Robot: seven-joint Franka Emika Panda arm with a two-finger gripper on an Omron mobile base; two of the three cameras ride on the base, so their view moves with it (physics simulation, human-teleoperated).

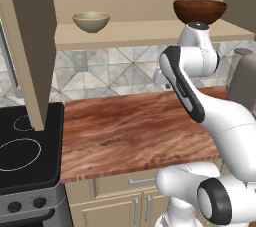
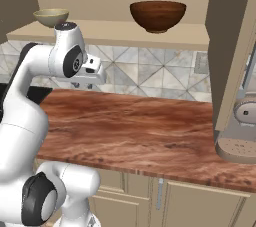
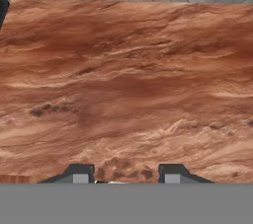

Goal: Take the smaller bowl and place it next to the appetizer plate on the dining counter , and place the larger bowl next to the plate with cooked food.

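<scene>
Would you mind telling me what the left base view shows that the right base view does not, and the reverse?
Left base view alone: the knobs and burner rings of a black stovetop at the counter's left end, and a tall panel in front of it.

Right base view alone: the base of a rounded grey appliance at the counter's right end, below a tall cabinet side.

Both: the beige bowl and the dark wooden bowl on the shelf, the tiled wall, the reddish wood-grain counter and the white arm.

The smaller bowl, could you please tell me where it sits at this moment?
The smaller bowl sits upright on the open shelf above the tiled backsplash, towards the left, well apart from the larger bowl at the right.
</scene>
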